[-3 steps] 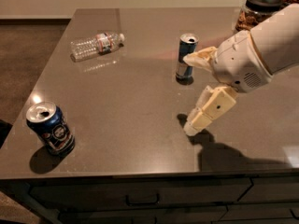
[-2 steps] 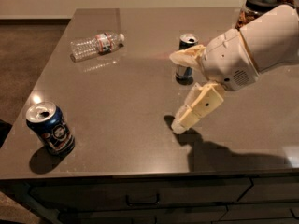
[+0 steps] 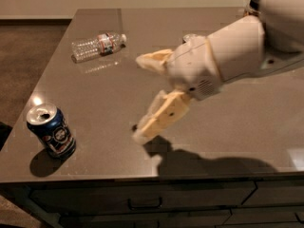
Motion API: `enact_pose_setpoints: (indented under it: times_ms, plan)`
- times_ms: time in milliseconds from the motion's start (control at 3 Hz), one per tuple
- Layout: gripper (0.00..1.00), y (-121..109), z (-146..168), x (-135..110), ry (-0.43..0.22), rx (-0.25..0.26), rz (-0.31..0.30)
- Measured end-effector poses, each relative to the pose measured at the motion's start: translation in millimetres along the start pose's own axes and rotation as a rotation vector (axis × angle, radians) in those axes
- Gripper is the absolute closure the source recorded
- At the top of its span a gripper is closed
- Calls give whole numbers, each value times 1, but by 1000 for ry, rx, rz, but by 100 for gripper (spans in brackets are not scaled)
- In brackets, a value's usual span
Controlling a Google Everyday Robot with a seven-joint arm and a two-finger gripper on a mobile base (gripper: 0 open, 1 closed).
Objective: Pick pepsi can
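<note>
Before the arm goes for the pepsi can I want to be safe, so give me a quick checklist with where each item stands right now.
1. Can in view, standing upright near the table's front left corner: ok.
2. Gripper open and empty: ok.
3. Gripper at the can: not ok. It hangs over mid-table, apart from the can, to its right in the view.
4. Stretch of table between gripper and can free of things: ok. The bottle lies on its side farther back.
5. Can safe from a push off the table: cannot tell. It stands close to the left and front edges.
</note>
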State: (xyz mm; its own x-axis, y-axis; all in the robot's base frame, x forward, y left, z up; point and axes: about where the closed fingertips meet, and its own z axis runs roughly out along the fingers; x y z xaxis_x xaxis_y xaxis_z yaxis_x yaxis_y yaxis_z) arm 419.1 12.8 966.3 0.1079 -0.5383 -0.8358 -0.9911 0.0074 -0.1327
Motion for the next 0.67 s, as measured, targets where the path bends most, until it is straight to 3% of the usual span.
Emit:
enact_pose_setpoints:
  times_ms: [667]
  plan:
    - [0, 3, 68, -28, -18, -13, -4]
